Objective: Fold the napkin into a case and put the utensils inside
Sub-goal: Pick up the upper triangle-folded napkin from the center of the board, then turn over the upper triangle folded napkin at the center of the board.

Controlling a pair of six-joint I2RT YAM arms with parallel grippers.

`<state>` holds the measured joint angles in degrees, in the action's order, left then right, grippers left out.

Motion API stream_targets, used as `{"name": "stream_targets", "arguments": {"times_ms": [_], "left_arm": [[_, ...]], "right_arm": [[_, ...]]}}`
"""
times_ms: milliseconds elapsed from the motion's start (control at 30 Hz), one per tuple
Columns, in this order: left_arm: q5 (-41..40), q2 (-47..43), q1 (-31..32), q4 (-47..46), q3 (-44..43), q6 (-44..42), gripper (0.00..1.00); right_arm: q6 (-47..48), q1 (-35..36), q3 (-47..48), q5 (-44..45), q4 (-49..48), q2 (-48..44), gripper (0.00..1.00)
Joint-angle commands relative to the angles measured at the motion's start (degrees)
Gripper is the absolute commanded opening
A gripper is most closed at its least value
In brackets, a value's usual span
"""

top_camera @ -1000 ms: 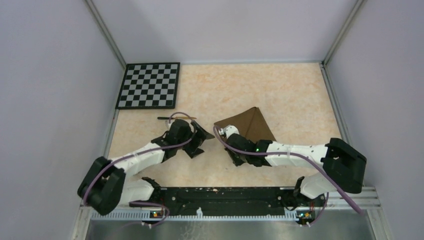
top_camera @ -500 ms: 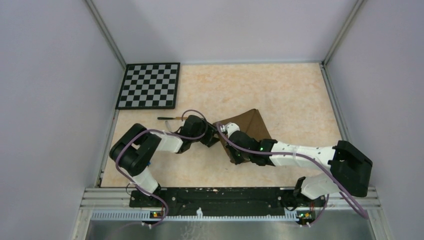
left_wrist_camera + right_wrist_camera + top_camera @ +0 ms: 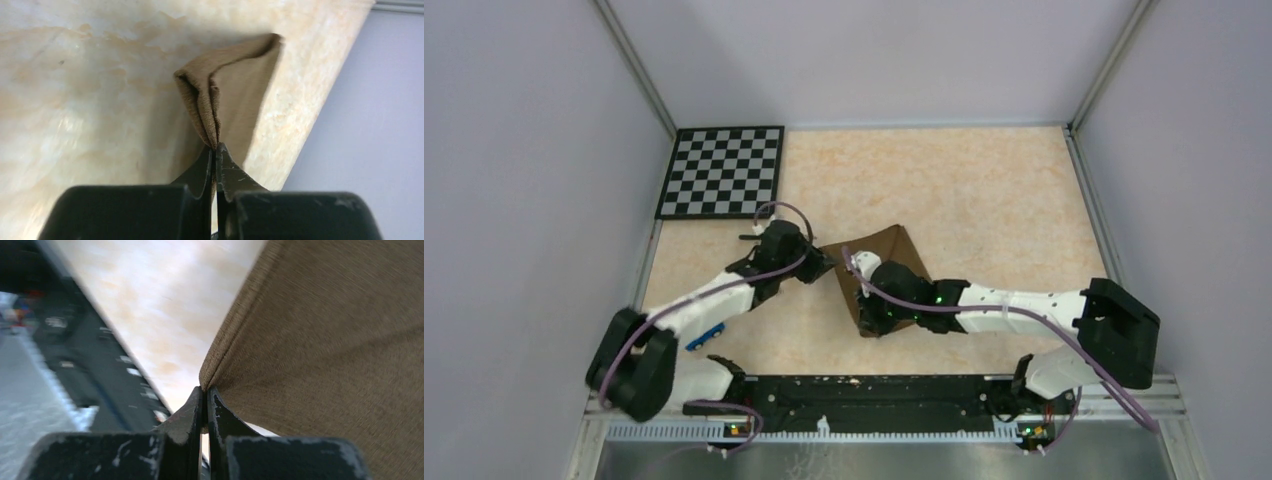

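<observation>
The dark brown napkin (image 3: pixel 884 262) is held up over the table, pinched at two corners. My left gripper (image 3: pixel 824 260) is shut on its left corner, and the cloth bunches up from the jaws in the left wrist view (image 3: pixel 235 90). My right gripper (image 3: pixel 864 322) is shut on the near corner, with the napkin (image 3: pixel 325 340) stretching away from its closed tips (image 3: pixel 205 390). My left gripper's tips (image 3: pixel 215 150) meet on the fabric. Of the utensils, only a dark end (image 3: pixel 746 236) pokes out beside my left arm. No narrow case is in view.
A black-and-white checkerboard (image 3: pixel 722 170) lies at the back left. A small blue toy car (image 3: pixel 707 335) sits by my left forearm near the front. Grey walls and metal rails (image 3: pixel 1089 190) bound the table.
My left gripper went from open to shut on the napkin's left corner. The napkin has shifted left with both grippers. The blue toy car has come into view.
</observation>
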<state>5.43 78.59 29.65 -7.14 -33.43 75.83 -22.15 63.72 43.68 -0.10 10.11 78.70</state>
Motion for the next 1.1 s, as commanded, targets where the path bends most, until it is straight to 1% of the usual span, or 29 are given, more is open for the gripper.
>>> {"name": "stream_targets", "arguments": {"times_ms": [0, 33, 100, 167, 233, 300, 367, 400, 467, 500, 567, 667, 733, 767, 800, 833, 867, 933, 967, 1000, 1067], "left_arm": [[-13.81, -18.82, -1.45, 31.71, -11.09, -9.13, 0.00], [-16.37, -22.56, -1.49, 39.73, -13.74, -10.36, 0.00], [-19.92, -27.97, -1.43, 48.43, -19.53, -11.61, 0.00], [-22.52, -29.09, -1.32, 56.14, -25.95, -11.27, 0.00], [-23.87, -27.20, -1.22, 59.72, -30.53, -10.63, 0.00], [-24.13, -23.88, -0.70, 58.10, -31.54, -10.45, 0.00], [-24.19, -18.80, 1.10, 53.96, -31.94, -10.58, 0.00], [-25.12, -14.34, 2.48, 50.91, -32.14, -11.10, 0.00], [-25.52, -6.05, 4.88, 46.21, -33.99, -11.62, 0.00], [-25.38, -1.46, 6.13, 43.57, -35.60, -12.40, 0.00], [-24.80, 8.23, 8.40, 41.11, -40.07, -13.09, 0.00], [-26.33, 21.80, 11.83, 39.97, -49.16, -15.08, 0.00], [-26.30, 29.79, 13.10, 40.90, -55.43, -15.90, 0.00], [-25.74, 33.32, 13.55, 41.20, -58.37, -16.30, 0.00], [-25.25, 36.32, 13.97, 41.45, -60.51, -16.41, 0.00], [-24.23, 38.97, 14.21, 40.90, -62.05, -16.62, 0.00], [-22.62, 40.97, 14.29, 39.75, -62.82, -17.23, 0.00], [-19.89, 43.80, 14.30, 36.54, -63.32, -20.06, 0.00], [-18.32, 44.54, 14.30, 35.17, -63.41, -21.64, 0.02], [-16.59, 44.81, 14.30, 33.70, -63.40, -23.25, 0.08], [-12.18, 43.67, 14.30, 29.75, -62.16, -27.02, 0.32]], "right_arm": [[-3.91, 4.65, 6.68, -20.94, -8.68, 2.85, 0.00], [-5.88, 5.09, 7.43, -25.42, -12.95, 2.92, 0.00], [-11.35, 5.40, 7.93, -33.30, -21.72, 2.73, 0.00], [-16.86, 5.26, 7.27, -39.13, -30.15, 2.53, 0.00], [-21.86, 4.44, 5.22, -42.80, -36.84, 2.43, 0.00], [-28.75, 1.92, 0.15, -45.96, -45.92, 2.75, 0.00], [-35.84, -2.03, -6.75, -48.74, -56.63, 2.82, 0.00], [-38.19, -4.75, -10.39, -49.71, -59.98, 2.53, 0.00], [-40.07, -9.19, -17.07, -50.75, -64.17, 1.82, 0.00], [-39.68, -11.83, -19.99, -51.67, -63.40, 1.54, 0.00], [-37.01, -18.49, -24.82, -53.77, -60.07, 1.14, 0.00], [-26.42, -27.02, -27.75, -54.70, -42.98, -0.69, 0.00], [-15.20, -30.42, -25.45, -50.73, -23.71, -1.48, 0.00], [-12.00, -31.37, -24.32, -48.82, -18.07, -1.54, 0.00], [-9.76, -32.04, -23.41, -46.21, -13.62, -1.89, 0.00], [-9.05, -32.34, -22.85, -43.97, -11.13, -2.60, 0.00], [-9.28, -32.66, -22.64, -41.85, -8.95, -3.65, 0.00], [-9.45, -32.78, -20.83, -34.81, -3.38, -6.01, 0.01], [-9.36, -32.83, -19.69, -30.25, 0.14, -7.27, 0.05], [-9.67, -32.91, -18.67, -25.44, 3.04, -8.56, 0.08], [-10.59, -33.49, -16.76, -17.91, 8.01, -11.15, 0.17]]}}
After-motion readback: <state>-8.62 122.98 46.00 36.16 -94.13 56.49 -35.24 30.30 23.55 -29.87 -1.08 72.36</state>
